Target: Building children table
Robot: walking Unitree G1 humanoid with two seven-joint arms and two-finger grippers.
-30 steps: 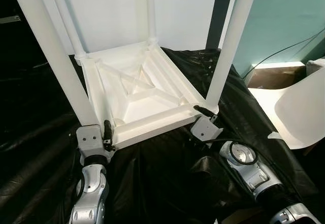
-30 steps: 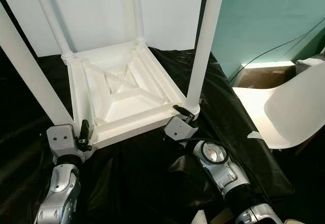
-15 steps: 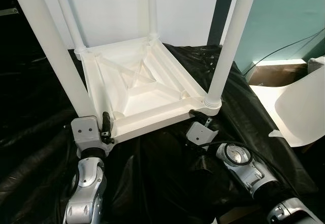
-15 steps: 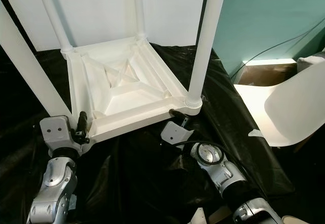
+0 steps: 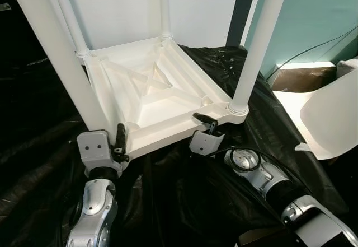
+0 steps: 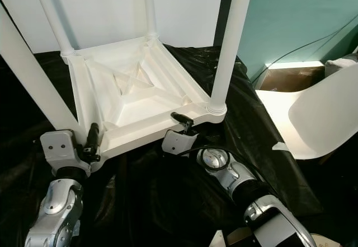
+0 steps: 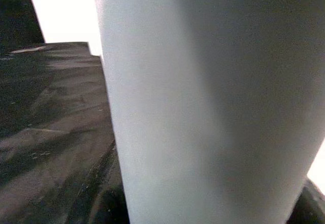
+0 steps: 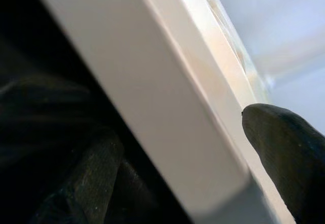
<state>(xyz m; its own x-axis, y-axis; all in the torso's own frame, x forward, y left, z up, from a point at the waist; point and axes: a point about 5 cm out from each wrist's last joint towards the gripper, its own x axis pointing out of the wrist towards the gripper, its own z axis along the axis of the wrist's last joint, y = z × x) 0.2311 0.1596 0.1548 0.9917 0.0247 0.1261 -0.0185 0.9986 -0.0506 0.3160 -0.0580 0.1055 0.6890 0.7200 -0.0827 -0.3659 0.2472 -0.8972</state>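
Eye views: upturned white table (image 5: 156, 98) on black sheet (image 5: 184, 202), legs up. Left end effector (image 5: 119, 143) clamps its near-left corner; right end effector (image 6: 182, 122) grips the near rim. White chair (image 6: 319, 121) right of table.
Left wrist: table leg (image 7: 203, 102) close.
Right wrist: fingers (image 8: 284, 148) pinch the rim.

Black plastic sheeting (image 5: 184, 202) spread underneath, upturned white table (image 5: 151, 98) resting on it

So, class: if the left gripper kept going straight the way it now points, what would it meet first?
Most likely the white table leg: the left gripper sits at its base on the table frame, and the leg looms directly ahead in its wrist view, though depth is unclear.
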